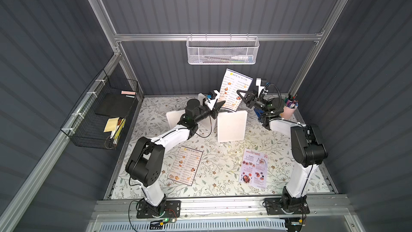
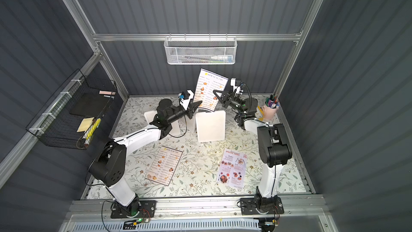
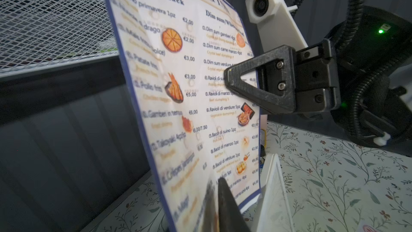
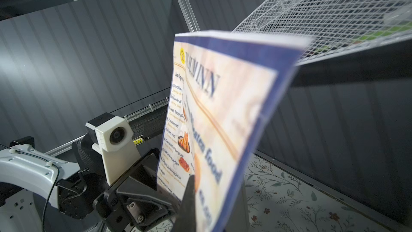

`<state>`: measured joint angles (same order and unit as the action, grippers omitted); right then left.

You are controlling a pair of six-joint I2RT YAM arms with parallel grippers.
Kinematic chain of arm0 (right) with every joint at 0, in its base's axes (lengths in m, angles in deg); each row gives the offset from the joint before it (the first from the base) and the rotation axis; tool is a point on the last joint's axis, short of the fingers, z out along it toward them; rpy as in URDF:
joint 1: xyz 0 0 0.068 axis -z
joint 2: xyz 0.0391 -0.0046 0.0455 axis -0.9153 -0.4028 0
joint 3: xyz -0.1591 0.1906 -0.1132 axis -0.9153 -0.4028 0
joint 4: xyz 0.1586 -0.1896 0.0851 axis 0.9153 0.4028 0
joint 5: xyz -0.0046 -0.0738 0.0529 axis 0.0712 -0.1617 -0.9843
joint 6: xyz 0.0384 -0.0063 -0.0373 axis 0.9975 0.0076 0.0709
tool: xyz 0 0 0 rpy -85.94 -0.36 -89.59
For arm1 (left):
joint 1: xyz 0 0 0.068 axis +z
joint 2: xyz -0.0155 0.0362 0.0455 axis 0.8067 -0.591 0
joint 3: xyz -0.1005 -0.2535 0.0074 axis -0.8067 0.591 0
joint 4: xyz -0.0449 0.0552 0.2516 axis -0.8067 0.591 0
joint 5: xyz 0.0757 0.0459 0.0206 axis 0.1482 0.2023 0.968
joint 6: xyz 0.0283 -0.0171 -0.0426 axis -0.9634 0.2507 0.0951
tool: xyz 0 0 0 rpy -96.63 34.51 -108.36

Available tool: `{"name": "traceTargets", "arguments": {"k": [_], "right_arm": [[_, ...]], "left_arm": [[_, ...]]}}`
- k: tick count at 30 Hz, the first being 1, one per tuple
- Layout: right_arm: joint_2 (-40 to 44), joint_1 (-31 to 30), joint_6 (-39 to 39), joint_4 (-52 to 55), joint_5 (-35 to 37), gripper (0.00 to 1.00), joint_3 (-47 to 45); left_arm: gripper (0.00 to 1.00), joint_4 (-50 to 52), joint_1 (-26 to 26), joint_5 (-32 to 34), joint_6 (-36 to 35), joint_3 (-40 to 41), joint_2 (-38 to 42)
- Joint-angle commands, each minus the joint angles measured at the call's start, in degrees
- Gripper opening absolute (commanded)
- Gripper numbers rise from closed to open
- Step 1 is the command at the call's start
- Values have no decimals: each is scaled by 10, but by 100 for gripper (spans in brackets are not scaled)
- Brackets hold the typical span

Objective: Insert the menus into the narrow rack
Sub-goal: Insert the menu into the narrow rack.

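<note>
**Raised menu below the mesh rack**

Nearest, the front rail (image 1: 223,204) edges the floral worktop (image 1: 218,164). Just beyond it lie the flat DIM SUM INN menu (image 1: 185,165) and, well apart, the lavender menu (image 1: 254,168), both face up. Farther back, the raised DIM SUM INN menu (image 1: 236,90) is held tilted in the air. Its top edge is below the white mesh rack (image 1: 223,51) and apart from it. The right tool (image 1: 238,91) is clamped on the menu's side edge. The left tool (image 1: 223,103) is narrow at the menu's lower corner; whether it grips cannot be told. Blank white holders (image 1: 231,126) sit on the worktop beneath.
</note>
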<state>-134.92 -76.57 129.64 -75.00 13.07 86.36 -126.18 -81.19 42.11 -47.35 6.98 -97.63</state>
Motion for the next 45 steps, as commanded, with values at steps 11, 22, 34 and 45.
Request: {"name": "traceTargets", "arguments": {"k": [11,22,34,45], "right_arm": [[27,-3,9,-16,7,0,-17],[38,-3,9,-16,11,0,-35],[39,-3,3,-16,11,0,-45],[41,-2,-4,-16,2,0,-59]], "left_arm": [[13,-13,5,-16,8,17,33],[11,-16,6,-18,9,29,42],[11,-17,6,-21,9,29,43],[34,-14,7,-22,11,30,45]]}}
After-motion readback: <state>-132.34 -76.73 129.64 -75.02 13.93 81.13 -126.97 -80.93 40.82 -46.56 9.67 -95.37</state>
